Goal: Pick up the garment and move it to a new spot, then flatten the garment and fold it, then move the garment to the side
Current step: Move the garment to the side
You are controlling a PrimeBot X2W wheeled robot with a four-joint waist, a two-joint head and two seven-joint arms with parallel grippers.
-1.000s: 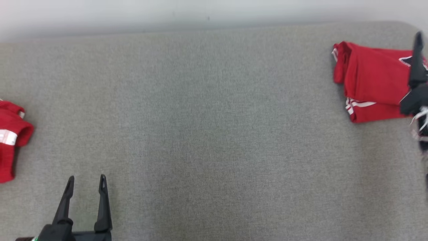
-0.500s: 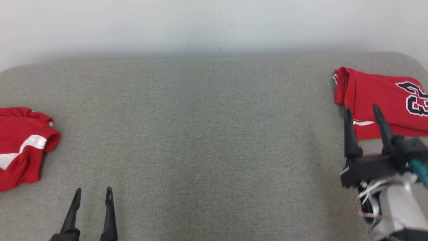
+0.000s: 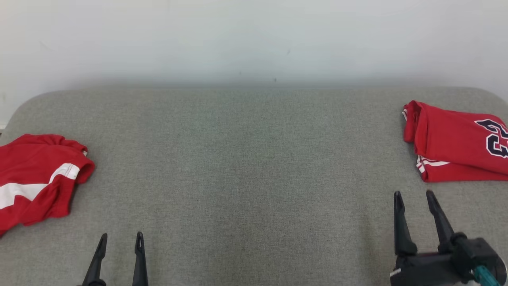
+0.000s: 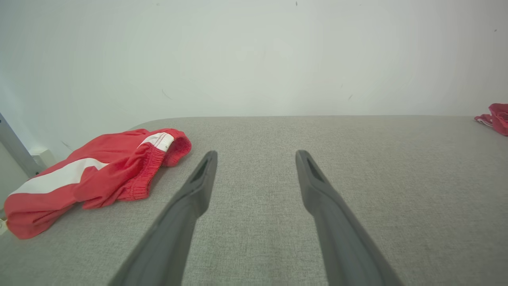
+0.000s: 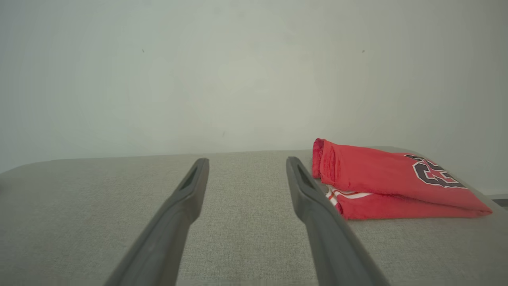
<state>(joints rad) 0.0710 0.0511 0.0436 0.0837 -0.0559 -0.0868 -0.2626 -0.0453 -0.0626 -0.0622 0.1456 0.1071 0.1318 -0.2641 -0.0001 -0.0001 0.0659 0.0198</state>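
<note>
Garment (image 3: 448,139), folded red, is lying at 3 o'clock on grey counter (image 3: 246,167), crumpled red shorts (image 3: 39,178) lying at 9, left jaws and right jaws hovering apart, empty.

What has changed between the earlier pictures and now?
The right gripper has drawn back from the folded red jersey toward the robot, open and empty, now clear of it. The head camera tilted up, so the whole picture shifted. Unchanged: the jersey at the right, the crumpled red garment at the left, the left gripper open and low.
</note>
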